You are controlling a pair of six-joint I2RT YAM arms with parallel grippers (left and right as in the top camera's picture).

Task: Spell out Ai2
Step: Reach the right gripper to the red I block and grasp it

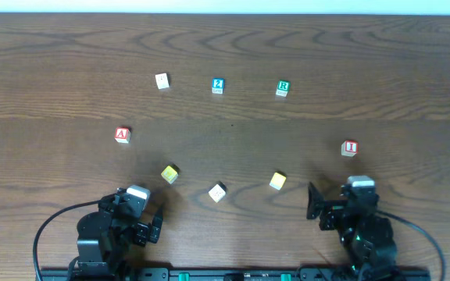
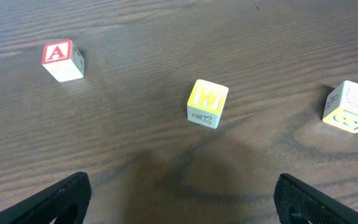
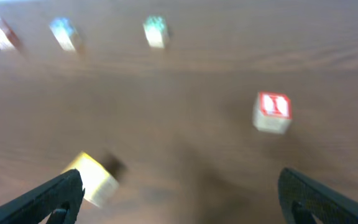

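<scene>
Both claws are spread wide and holding nothing: left claw [image 2: 182, 190] and right claw [image 3: 179, 186] sit at the near edge of the surface [image 1: 381, 55]. Task cubes are scattered well apart: A cube [image 1: 122, 134] left-middle, 2 cube [image 1: 218, 86] far centre, I cube [image 1: 350, 147] on the right, near the right claw. Nothing is lined up yet, so probably all three picks are ahead. Risks: the yellow W cube [image 2: 207, 103] lies nearer the left claw than the A cube does, so a short reach could pinch or shove it instead. The green R cube [image 1: 283, 88] is near the 2 cube, and a sloppy far reach may take the wrong one. A cube could tip on release and hide its letter. The order could come out wrong. Both arms working the centre may bump. Right wrist view is blurred, so aim on the I cube is hard to judge.
</scene>
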